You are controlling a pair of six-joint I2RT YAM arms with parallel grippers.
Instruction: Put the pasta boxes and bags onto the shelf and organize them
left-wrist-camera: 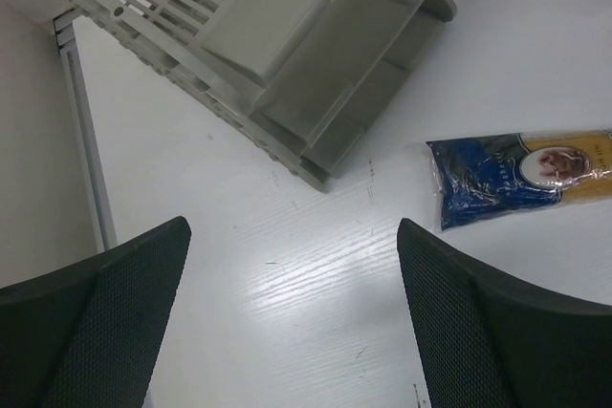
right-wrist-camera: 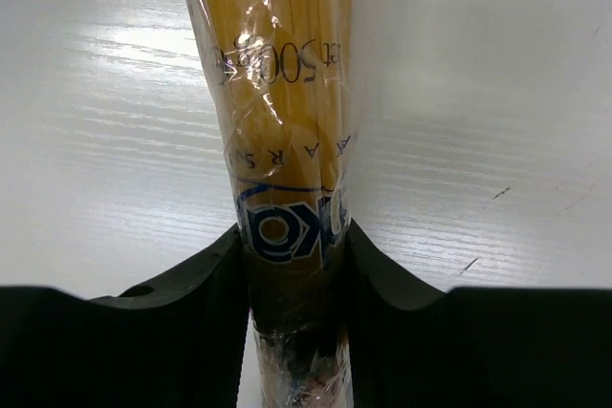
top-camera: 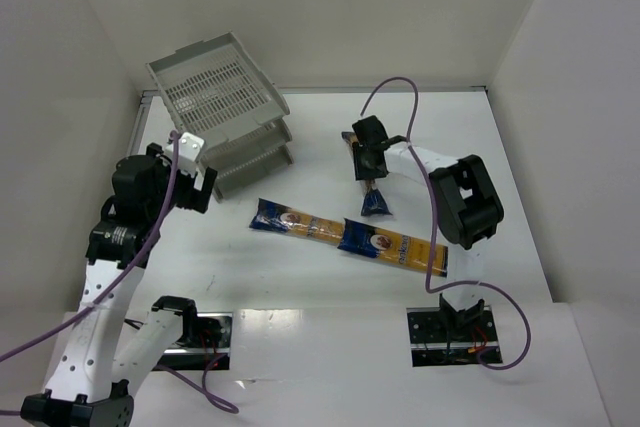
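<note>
The right gripper (right-wrist-camera: 293, 269) is pinched tight on a long clear packet of orange-yellow spaghetti (right-wrist-camera: 282, 93); the top view shows its dark blue end. Two like packets (top-camera: 305, 224) lie end to end on the white table (top-camera: 300, 287) nearby. The left gripper (left-wrist-camera: 295, 317) gapes wide and empty near the light grey slotted three-tier tray shelf (left-wrist-camera: 287, 26).

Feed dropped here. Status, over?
Left gripper open, near shelf front. Right gripper shut on one spaghetti packet. Two others lie on table.

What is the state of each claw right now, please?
Left claw: open, holding nothing.
Right claw: closed on a spaghetti packet.
</note>
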